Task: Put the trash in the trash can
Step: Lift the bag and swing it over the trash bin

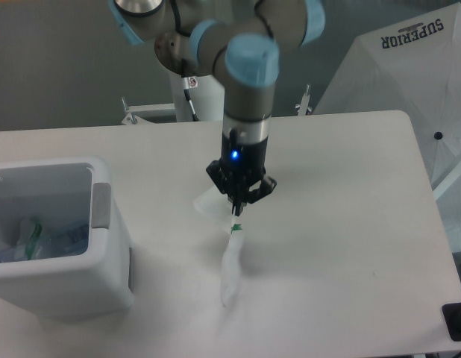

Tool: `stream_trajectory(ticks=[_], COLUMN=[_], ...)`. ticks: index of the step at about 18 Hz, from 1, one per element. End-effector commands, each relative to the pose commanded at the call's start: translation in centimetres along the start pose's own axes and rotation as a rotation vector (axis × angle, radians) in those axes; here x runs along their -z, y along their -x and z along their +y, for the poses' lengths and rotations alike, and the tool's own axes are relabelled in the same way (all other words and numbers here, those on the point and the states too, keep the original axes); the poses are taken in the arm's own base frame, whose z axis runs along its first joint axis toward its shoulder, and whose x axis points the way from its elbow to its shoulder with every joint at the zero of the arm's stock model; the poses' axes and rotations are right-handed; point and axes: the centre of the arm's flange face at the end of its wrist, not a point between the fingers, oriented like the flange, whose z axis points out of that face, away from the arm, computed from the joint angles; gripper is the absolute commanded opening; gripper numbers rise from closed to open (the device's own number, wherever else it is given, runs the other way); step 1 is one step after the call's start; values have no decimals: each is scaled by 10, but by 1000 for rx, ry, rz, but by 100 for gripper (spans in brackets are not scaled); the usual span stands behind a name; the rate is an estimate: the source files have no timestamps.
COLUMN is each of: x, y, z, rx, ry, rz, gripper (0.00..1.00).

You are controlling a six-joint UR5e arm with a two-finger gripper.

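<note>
1 bag (pixel 230 265), pinched, hanging from jaws

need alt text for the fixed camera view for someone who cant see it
A robot arm's pincer is shut on the green-strip end of a translucent white bag, which hangs from it above the white table. A white trash can with trash already inside stands at the table's left edge, and a small white part of the bag sticks out beside the pincer.
</note>
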Motion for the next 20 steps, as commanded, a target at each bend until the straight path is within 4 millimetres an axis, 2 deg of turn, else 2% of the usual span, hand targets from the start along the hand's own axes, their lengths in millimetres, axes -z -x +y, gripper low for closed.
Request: stream_trajectory(ticks=[6, 9, 13, 15, 18, 20], x=[86, 119, 137, 134, 130, 132], y=[-26, -51, -74, -92, -123, -128], z=[-56, -65, -79, -84, -81, -78], rx=[95, 56, -44, -141, -286, -383], ry=[-228, -289, -336, -342, -346, -350], rz=[48, 60, 50, 66, 90, 78], gripper=[0, 0, 0, 0, 0, 0])
